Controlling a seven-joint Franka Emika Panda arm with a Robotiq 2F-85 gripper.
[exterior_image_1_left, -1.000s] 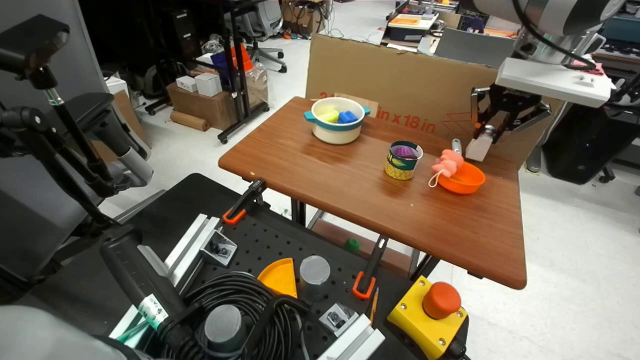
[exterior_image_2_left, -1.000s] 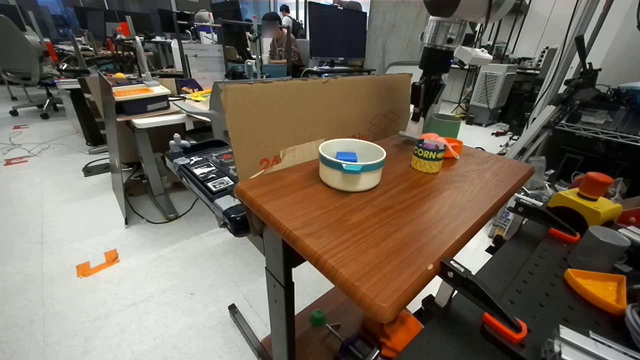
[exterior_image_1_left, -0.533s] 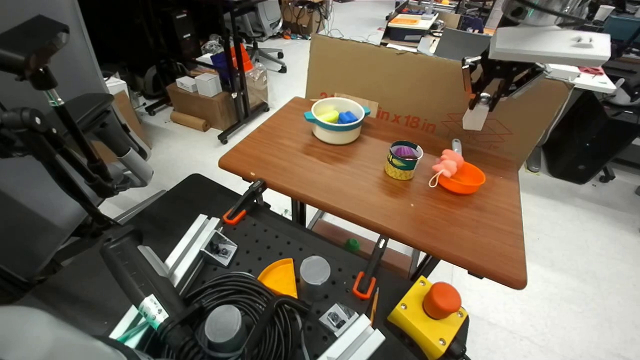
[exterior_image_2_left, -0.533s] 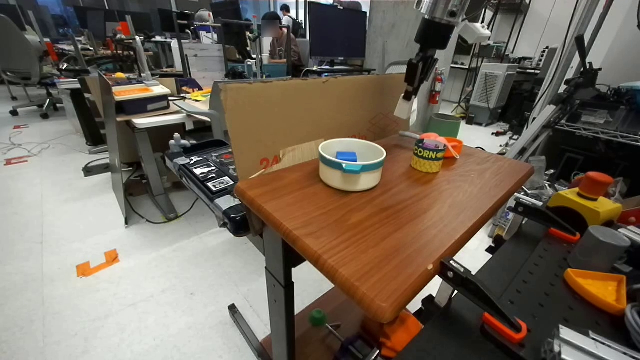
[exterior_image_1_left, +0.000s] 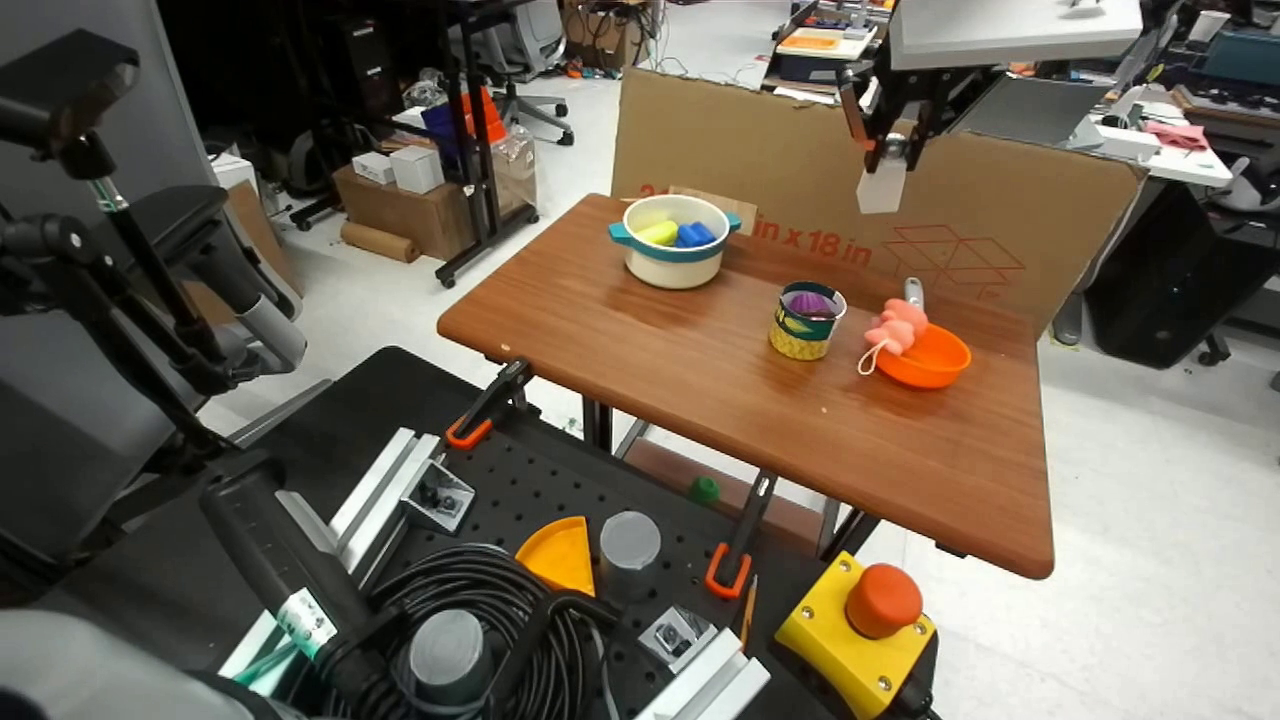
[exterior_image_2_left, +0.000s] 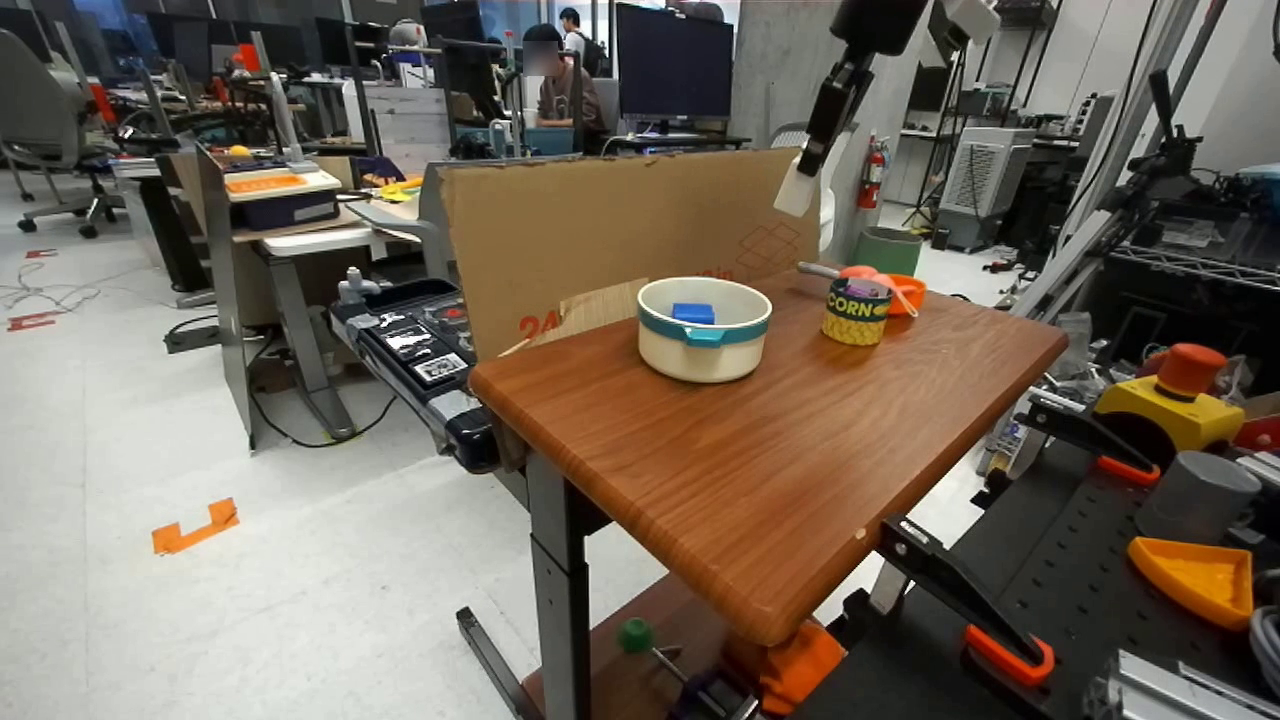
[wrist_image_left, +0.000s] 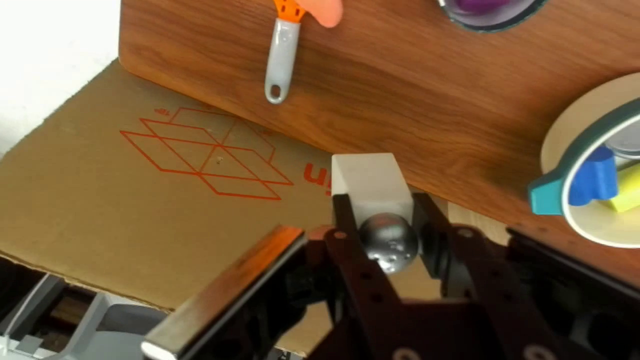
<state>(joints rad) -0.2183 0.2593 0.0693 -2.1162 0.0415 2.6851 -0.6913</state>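
Observation:
My gripper (wrist_image_left: 383, 220) is shut on a white shaker (wrist_image_left: 372, 177) with a silver domed, perforated top (wrist_image_left: 389, 242). In both exterior views the shaker (exterior_image_1_left: 881, 190) hangs tilted below the fingers, in front of the cardboard and well above the table (exterior_image_2_left: 800, 460). To one side of it stands a cream pot (exterior_image_1_left: 672, 270) with teal handles. Inside the pot lie a blue piece (wrist_image_left: 592, 177) and a yellow piece (wrist_image_left: 630, 187). A corn can (exterior_image_2_left: 855, 325) holds something purple. Beside it, a pink toy (exterior_image_1_left: 897, 325) with a cord rests against an orange ladle-like bowl (exterior_image_1_left: 925, 370) with a grey handle (wrist_image_left: 282, 60).
A cardboard panel (exterior_image_1_left: 780, 150) stands upright along the table's back edge. Clamps (exterior_image_1_left: 740, 540) grip the near edge beside a black pegboard bench (exterior_image_1_left: 480, 520), which bears cables and a yellow box with a red button (exterior_image_1_left: 883, 600).
In both exterior views my gripper has risen and moved leftward with the shaker in it. The pot, the can, the pink toy and the orange bowl have stayed where they were.

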